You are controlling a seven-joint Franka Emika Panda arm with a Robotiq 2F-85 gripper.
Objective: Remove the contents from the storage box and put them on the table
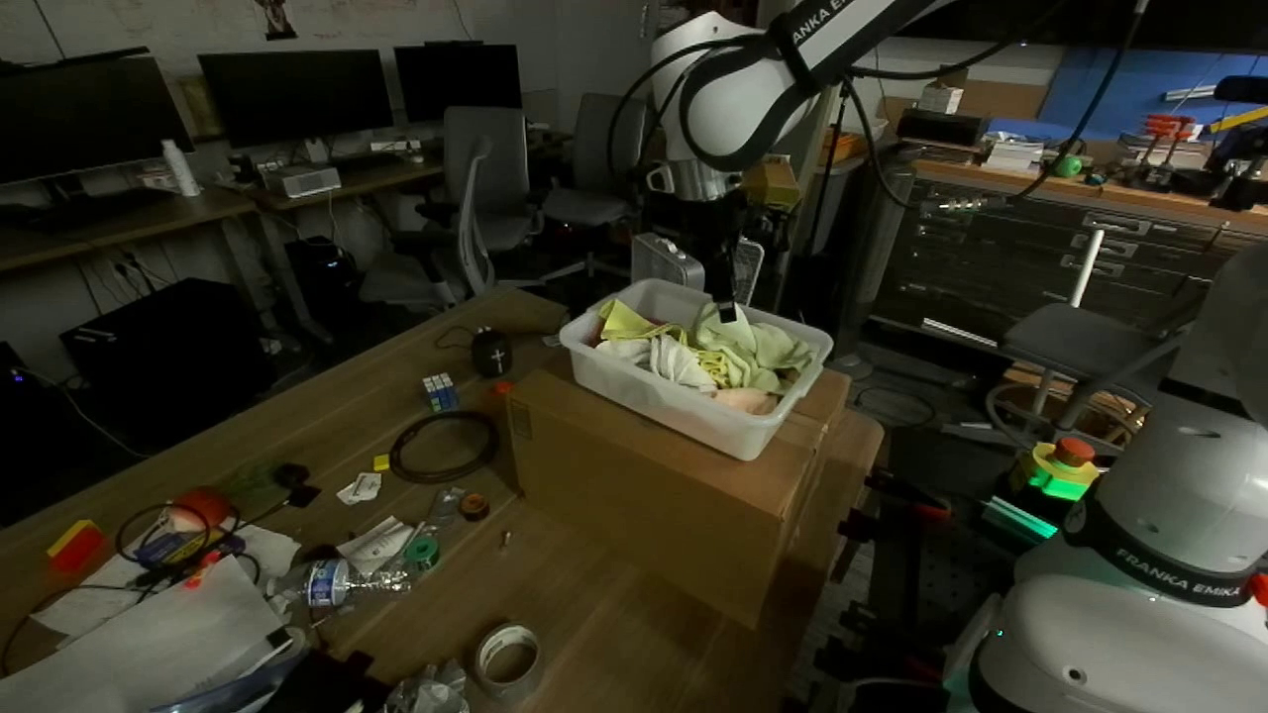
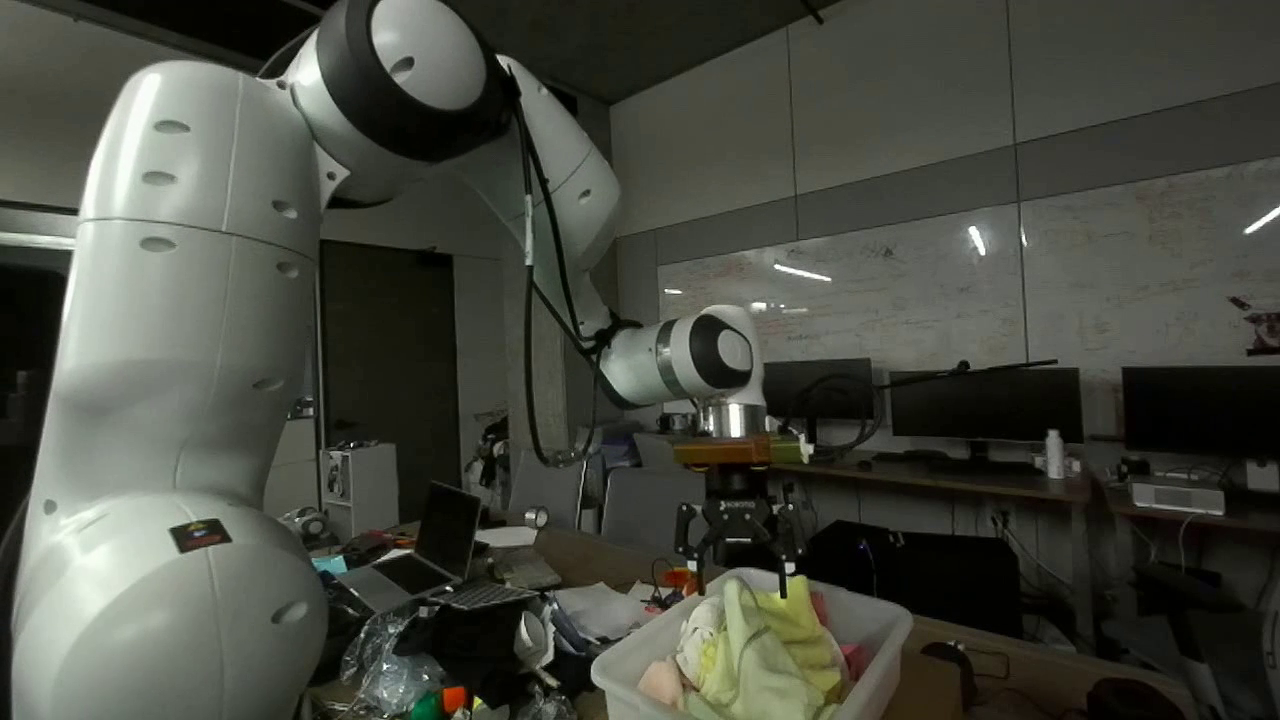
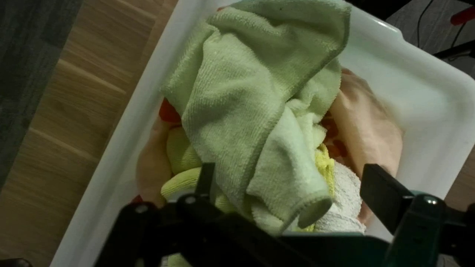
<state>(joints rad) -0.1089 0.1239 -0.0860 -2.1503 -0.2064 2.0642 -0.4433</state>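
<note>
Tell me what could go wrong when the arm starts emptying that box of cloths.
The light green cloth is bunched against a white cloth, so the open hand might drag both out at once. The storage box sits on a cardboard box rather than directly on the table, so a stray tug could shift or tip it. Anything put down carelessly could land on the plastic bottle lying there.

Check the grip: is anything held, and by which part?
Nothing is held: the gripper is open, its fingers wide apart in the wrist view, with the green cloth showing in the gap, unclamped.
</note>
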